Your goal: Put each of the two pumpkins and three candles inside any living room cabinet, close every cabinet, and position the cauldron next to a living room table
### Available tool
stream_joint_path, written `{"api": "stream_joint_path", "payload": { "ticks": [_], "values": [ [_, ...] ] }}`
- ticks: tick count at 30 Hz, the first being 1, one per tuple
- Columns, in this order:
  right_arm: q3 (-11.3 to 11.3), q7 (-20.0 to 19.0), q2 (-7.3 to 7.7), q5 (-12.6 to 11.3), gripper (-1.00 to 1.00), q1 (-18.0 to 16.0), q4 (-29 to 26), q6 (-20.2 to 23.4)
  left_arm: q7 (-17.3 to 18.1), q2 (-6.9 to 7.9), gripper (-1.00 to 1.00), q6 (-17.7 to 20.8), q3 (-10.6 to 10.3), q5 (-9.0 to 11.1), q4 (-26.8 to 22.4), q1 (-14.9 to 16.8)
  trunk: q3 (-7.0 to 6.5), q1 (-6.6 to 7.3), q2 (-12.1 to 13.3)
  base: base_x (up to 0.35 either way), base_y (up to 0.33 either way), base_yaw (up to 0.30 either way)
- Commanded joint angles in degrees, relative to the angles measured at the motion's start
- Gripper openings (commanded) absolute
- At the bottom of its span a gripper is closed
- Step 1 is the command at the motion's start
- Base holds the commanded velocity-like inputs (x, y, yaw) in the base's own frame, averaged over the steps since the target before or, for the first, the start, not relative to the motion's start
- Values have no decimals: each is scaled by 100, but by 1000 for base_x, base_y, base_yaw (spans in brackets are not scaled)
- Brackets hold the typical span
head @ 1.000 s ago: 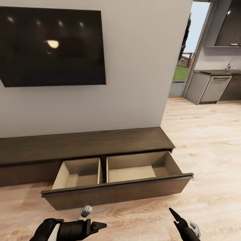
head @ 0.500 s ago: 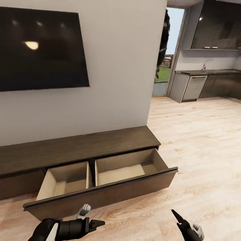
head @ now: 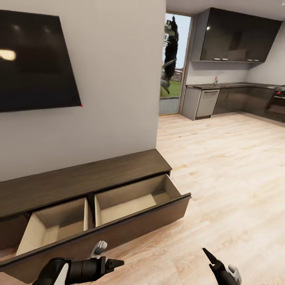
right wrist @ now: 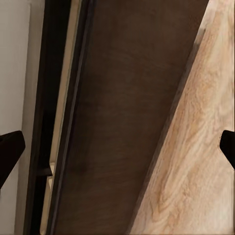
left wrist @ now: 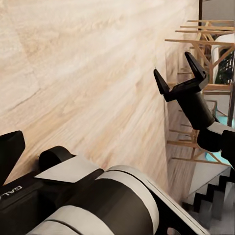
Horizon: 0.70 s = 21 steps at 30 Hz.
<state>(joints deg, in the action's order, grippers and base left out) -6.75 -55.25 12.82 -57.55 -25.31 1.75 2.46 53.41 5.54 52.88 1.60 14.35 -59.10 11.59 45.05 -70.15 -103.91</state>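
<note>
The long dark brown cabinet runs along the wall under the TV. Its wide drawer front is pulled out, showing two bare pale wood compartments. My left gripper hangs open low over the floor, just in front of the drawer. To its right, my right gripper is also open and holds nothing. The left wrist view looks across at the right gripper with its fingers spread. In the right wrist view the drawer front lies beyond the spread fingertips. Pumpkins, candles, cauldron and table are out of view.
A black TV hangs on the white wall, which ends at a corner. Light wood floor stretches right toward a dark kitchen and a glass door. Wooden frames and stairs stand beyond the right gripper.
The camera has turned to the right, so the cabinet, TV and wall have slid left in the picture and more kitchen shows. Both grippers keep the same pose.
</note>
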Motion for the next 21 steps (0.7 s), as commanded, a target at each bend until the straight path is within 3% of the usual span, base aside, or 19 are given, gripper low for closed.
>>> {"api": "stream_joint_path", "payload": {
  "ticks": [1,10,21],
  "values": [
    [-46,-29,1,16,100,-9,19,26,15,0,100,24,8,-2,-4,1,2,0,-2,110,-144,-214],
    [-46,-30,1,16,100,-9,19,33,3,-22,100,13,-7,-10,-5,0,-2,0,-2,218,-163,-62],
    [-46,-30,1,16,100,-9,19,33,3,-20,100,12,-13,-11,-5,-2,-2,0,-2,240,-204,-259]
  ]
}}
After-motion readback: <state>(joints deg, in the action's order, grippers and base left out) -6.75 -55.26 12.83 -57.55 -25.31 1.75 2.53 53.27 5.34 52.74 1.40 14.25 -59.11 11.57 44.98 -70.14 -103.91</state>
